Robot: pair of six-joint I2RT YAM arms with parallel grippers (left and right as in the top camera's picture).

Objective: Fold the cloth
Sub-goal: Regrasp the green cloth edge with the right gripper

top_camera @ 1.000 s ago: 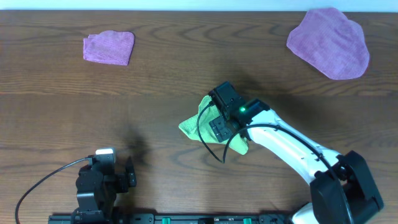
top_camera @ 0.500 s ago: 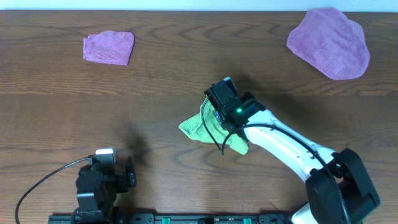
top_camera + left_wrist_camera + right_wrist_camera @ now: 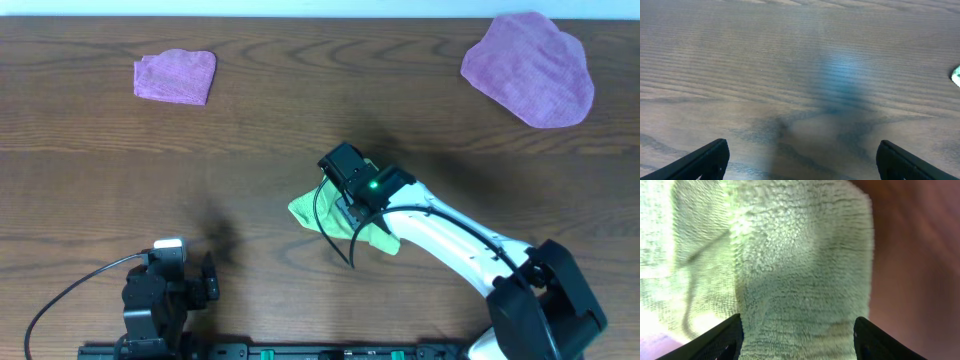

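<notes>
Right claw moving over the green cloth, left one idle

The cloth (image 3: 305, 212) lay bunched up near the middle of the worktop (image 3: 250, 140), mostly hidden under the right arm from overhead. The right claw (image 3: 797, 340) had its fingers spread wide with a raised fold of cloth running between them, not clamped on it as far as I could see. The left claw (image 3: 802, 160) hung fully released over bare wood at the near edge. A small folded purple cloth (image 3: 176, 76) and a large purple cloth (image 3: 530, 68) sat at the far corners.

L gripper (image 3: 801, 157) wide open; R gripper (image 3: 797, 332) low, jaws prob. apart.
</notes>
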